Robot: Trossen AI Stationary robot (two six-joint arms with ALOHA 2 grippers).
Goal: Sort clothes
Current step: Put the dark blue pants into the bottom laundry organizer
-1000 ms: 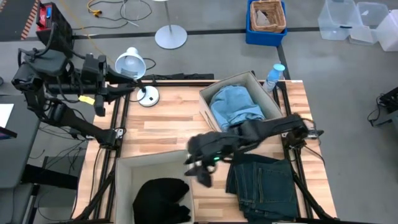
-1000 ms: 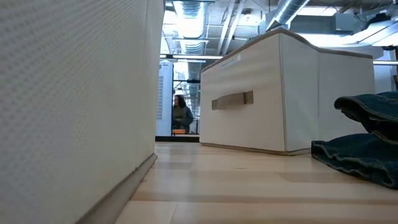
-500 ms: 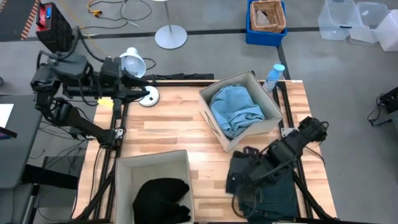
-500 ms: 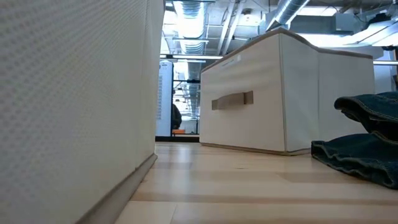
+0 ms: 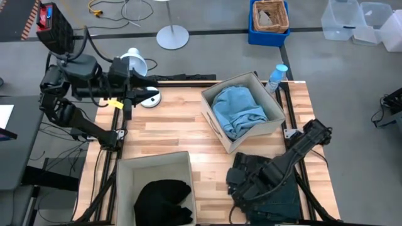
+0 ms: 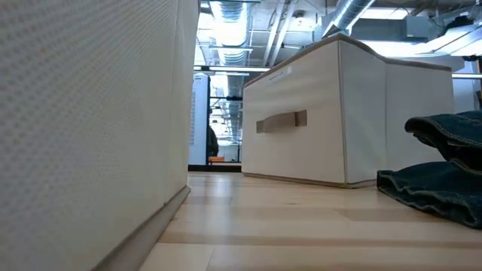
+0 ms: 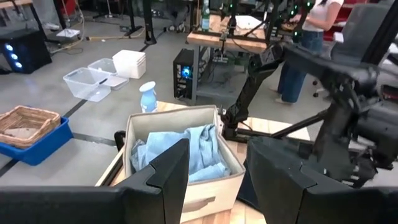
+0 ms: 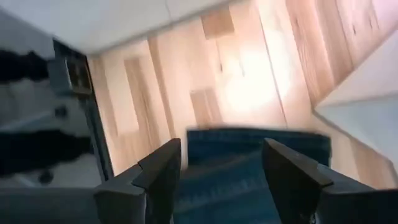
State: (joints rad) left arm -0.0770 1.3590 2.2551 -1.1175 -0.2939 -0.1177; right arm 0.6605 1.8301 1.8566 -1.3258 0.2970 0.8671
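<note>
At the far left edge of the table, the left gripper (image 5: 127, 108) waits beside the white lamp (image 5: 130, 63), away from all clothes; in its wrist view the two fingers stand apart with nothing between them. Nearer the front on the left side, the black garment (image 5: 163, 199) lies inside the open box (image 5: 123, 185), so this piece looks already sorted. In the middle, toward the back, the light blue denim piece (image 5: 237, 111) fills the second box (image 5: 274, 104), and I judge it sorted too. A turquoise top I cannot pick out in any view. At the right front, the dark blue-green jeans (image 5: 277, 199) lie loose on the wooden table (image 5: 169, 129), not in a box. The right gripper (image 5: 242, 182) is well above their left edge; its wrist view shows the jaws spread wide above the denim, gripping nothing yet. So the jeans seem to be what is left.
</note>
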